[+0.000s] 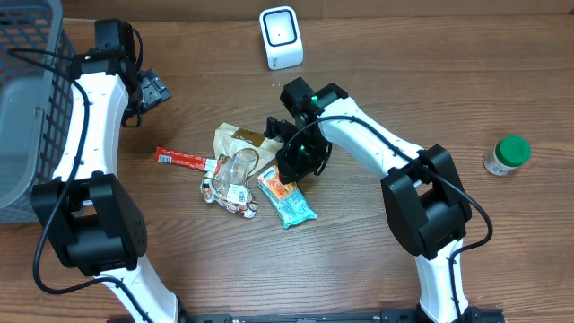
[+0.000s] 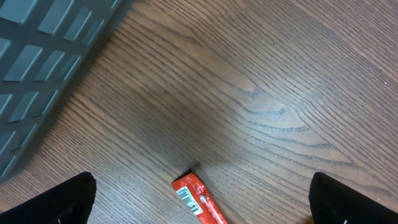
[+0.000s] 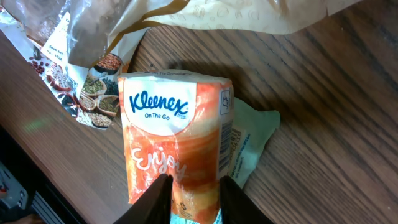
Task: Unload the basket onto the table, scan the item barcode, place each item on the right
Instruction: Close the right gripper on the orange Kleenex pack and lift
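Note:
An orange Kleenex tissue pack (image 3: 177, 134) fills the right wrist view, and my right gripper (image 3: 193, 200) is slightly open at its near end. A pale green flap with small print sticks out on the pack's right side. From overhead the pack (image 1: 280, 190) lies just below the right gripper (image 1: 299, 163), in the heap at the table's middle. The white scanner (image 1: 281, 38) stands at the back. My left gripper (image 1: 152, 90) is open at the far left, with a red snack bar (image 2: 200, 200) on the wood between its wide-spread fingers (image 2: 67, 200).
A grey basket (image 1: 27, 99) occupies the left edge. The heap also holds a tan paper bag (image 1: 238, 139), a printed grain packet (image 3: 93, 93), a clear wrapper (image 1: 235, 170) and the red bar (image 1: 184, 160). A green-capped bottle (image 1: 508, 154) stands at the right.

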Motion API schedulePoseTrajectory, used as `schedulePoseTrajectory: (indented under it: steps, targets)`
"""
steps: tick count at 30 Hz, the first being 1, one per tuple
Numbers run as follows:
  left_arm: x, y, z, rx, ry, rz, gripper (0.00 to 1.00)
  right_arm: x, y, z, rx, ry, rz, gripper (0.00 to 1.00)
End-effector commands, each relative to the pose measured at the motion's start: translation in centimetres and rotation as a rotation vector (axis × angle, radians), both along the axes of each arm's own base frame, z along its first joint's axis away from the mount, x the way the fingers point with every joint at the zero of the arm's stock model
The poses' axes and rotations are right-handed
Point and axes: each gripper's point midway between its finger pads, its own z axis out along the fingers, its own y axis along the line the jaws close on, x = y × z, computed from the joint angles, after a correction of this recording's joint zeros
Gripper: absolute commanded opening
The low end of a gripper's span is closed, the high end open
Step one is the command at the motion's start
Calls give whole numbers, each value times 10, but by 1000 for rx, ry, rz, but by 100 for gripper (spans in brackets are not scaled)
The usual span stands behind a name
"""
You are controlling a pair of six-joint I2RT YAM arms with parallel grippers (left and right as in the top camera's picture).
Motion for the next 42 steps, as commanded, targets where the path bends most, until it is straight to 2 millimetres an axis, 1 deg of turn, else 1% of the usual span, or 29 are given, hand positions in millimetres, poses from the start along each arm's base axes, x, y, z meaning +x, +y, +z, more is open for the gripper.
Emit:
schedulePoseTrajectory:
  steps: [1, 3, 10, 15, 18, 19, 20, 22, 23, 25, 30, 33, 35, 36, 38, 41, 42]
  targets:
    - [6, -3, 10, -2, -30, -3, 100, 0, 3, 7, 25, -16, 8, 30]
    - [6, -3, 10, -2, -30, -3, 100, 1, 3, 7, 26, -18, 8, 32]
    - [6, -3, 10, -2, -30, -3, 100, -1, 3, 4, 25, -15, 8, 33]
    - [6, -3, 10, -2, -30, -3, 100, -12, 0, -7, 8, 13, 18, 33]
    - [6, -3, 10, -2, -30, -3, 100, -17, 2, -12, 6, 14, 29, 32]
    - [6, -3, 10, -2, -30, -3, 100, -18, 4, -12, 8, 12, 34, 29]
    - [6, -3, 10, -2, -30, -3, 100, -18, 6, -13, 10, 8, 38, 17]
    - [6, -3, 10, -2, -30, -2, 100, -17, 7, -12, 12, 3, 39, 6]
    - [6, -3, 10, -2, -30, -3, 100, -16, 7, -11, 14, 0, 39, 4]
    - [6, -3, 10, -2, -30, -2, 100, -13, 6, -6, 15, -1, 32, 4]
    - [6, -3, 10, -2, -30, -3, 100, 12, -1, 26, 27, -48, -9, 4]
    - [6, -3, 10, -2, -30, -2, 100, 35, -14, 41, -28, -149, -37, 4]
    - [6, -3, 10, -2, -30, -3, 100, 52, -30, 46, -114, -238, -57, 4]
    - [6, -3, 10, -2, -30, -3, 100, 59, -39, 46, -169, -279, -76, 4]
    - [6, -3, 10, -2, -30, -3, 100, 76, -65, 44, -322, -366, -140, 4]
    - [6, -3, 10, -2, -30, -3, 100, 92, -97, 44, -502, -462, -219, 4]
    - [6, -3, 10, -2, -30, -3, 100, 95, -104, 45, -542, -483, -240, 4]
